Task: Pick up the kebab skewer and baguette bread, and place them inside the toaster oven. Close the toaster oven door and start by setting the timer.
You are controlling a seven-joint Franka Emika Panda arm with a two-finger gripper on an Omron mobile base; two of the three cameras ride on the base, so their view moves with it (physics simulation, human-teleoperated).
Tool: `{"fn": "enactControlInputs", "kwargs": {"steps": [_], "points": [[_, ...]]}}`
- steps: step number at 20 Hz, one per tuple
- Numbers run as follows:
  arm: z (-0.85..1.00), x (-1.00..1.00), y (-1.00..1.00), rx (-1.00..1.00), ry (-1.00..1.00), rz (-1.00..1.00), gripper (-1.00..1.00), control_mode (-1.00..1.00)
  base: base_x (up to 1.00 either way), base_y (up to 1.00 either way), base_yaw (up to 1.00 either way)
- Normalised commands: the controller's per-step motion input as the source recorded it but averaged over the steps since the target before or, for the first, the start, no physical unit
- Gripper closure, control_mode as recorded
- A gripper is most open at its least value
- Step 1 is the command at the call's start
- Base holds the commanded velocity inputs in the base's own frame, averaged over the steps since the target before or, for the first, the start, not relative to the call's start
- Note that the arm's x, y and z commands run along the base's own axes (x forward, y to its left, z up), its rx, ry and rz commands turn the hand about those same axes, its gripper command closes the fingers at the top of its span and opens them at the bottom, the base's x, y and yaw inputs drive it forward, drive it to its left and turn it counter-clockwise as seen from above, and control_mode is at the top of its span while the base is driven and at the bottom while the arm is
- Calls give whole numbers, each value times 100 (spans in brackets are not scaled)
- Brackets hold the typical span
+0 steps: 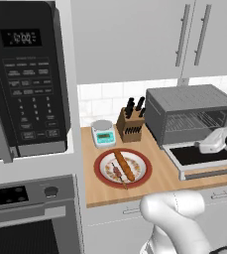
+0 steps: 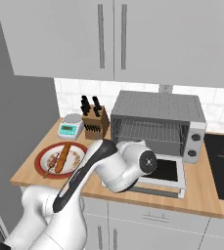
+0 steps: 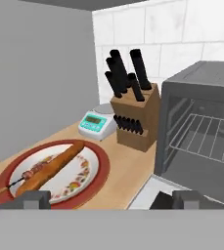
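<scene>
The golden baguette bread [image 1: 124, 164] [image 2: 63, 156] [image 3: 50, 171] lies on a red-rimmed plate [image 1: 99, 161] [image 2: 40, 158] [image 3: 101, 166]. Beside it on the plate lies the kebab skewer [image 1: 117, 172] [image 2: 51, 165] [image 3: 20, 180]. The silver toaster oven [image 1: 189, 99] [image 2: 157, 105] [image 3: 201, 80] stands to the right with its wire rack showing. Its door [image 1: 204, 155] [image 2: 165, 171] is folded down flat on the counter. My gripper [image 3: 113, 200] is open and holds nothing. It hovers above the open door.
A wooden knife block [image 1: 131, 126] [image 3: 133, 117] and a small kitchen scale [image 1: 103, 133] [image 3: 96, 124] stand at the back, behind the plate and left of the toaster oven. A black microwave [image 1: 26, 74] and big oven [image 1: 26, 213] are on the left, a dark cooktop [image 2: 223, 156] on the right.
</scene>
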Motion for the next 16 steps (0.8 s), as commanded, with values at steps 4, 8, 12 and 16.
{"fn": "enactControlInputs", "kwargs": {"steps": [4,8,12,16], "points": [[-3,56,0,0,-25,1,-100,-100,0,0,0],[0,29,0,0,-16,0,-100,-100,0,0,0],[0,39,-13,6,-6,0,-100,-100,0,0,0],[0,42,-26,11,0,0,-100,-100,0,0,0]]}}
